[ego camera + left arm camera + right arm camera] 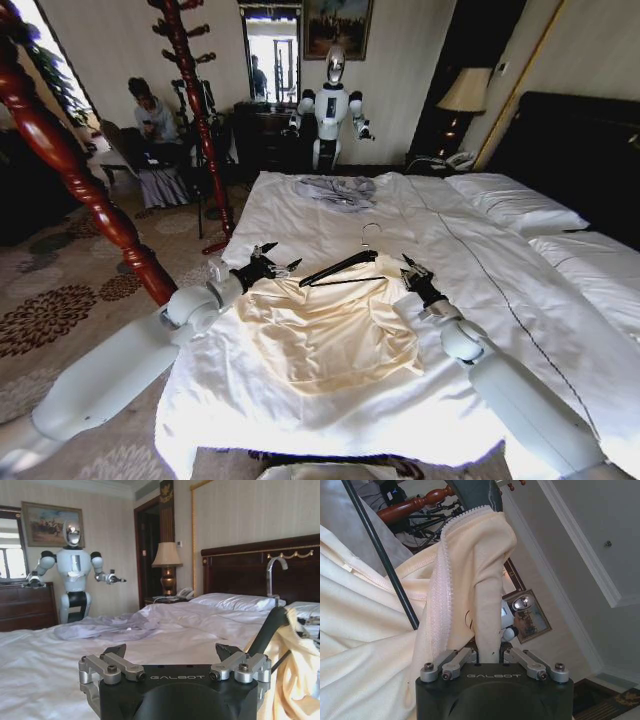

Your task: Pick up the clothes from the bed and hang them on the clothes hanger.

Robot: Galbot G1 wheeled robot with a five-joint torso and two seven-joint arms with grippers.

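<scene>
Threading the cream shirt (330, 335) onto the black hanger (340, 268) on the bed (480, 260): right gripper (490, 652) fingers pinching its collar, left gripper (172, 655) fingers spread. Next, probably pulling the collar over the hanger's arm.

The cream clothes (330, 335) lie on the white bed (330, 215). The dark clothes hanger (340, 268) rests at their upper edge, between the left end effector (272, 262) and the right end effector (413, 270).

White arms, black GALBOT-marked grippers
</scene>
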